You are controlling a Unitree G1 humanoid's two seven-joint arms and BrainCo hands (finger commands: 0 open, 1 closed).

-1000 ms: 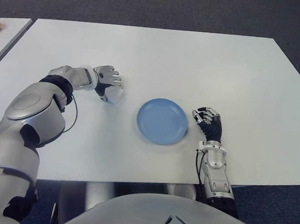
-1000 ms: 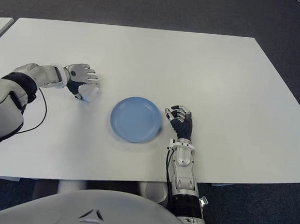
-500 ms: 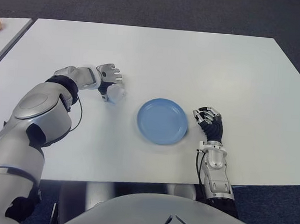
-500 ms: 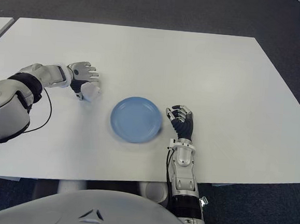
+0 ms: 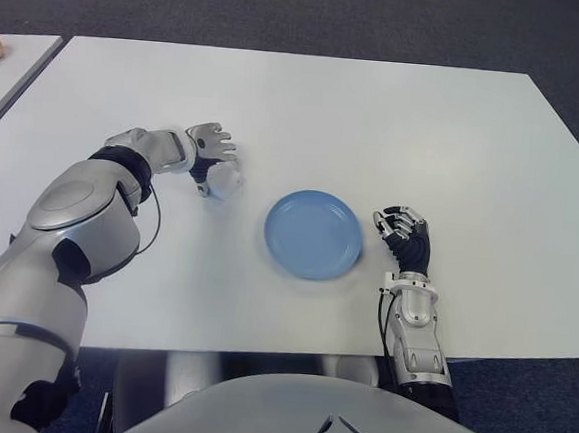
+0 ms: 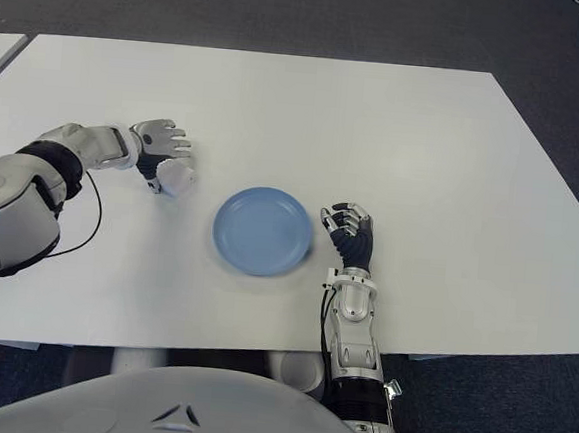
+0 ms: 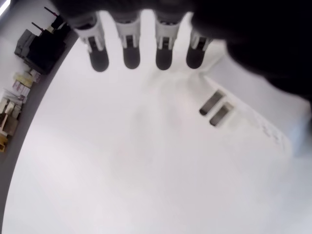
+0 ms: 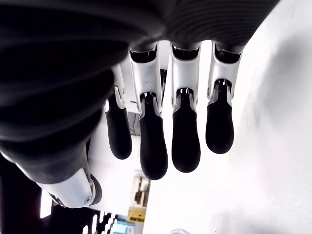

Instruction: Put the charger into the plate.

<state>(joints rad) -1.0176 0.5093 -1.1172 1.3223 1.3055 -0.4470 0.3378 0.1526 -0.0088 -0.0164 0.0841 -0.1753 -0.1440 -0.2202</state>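
White table with a plate, a charger and two robot hands

A wide white table [image 5: 377, 123] stands on a dark carpeted floor [image 5: 286, 11]. A round blue plate [image 5: 314, 234] lies on it near the front edge, about midway across, with nothing in it. To the robot's left of the plate, apart from it, a white charger [image 5: 223, 180] lies on the tabletop; its two metal prongs show in the left wrist view, and the left hand [image 5: 206, 153] is against it with fingers extended. The right hand [image 5: 402, 231] shows just beside the plate on its right, fingers curled. The edge of a second white table [image 5: 10, 69] shows at far left.
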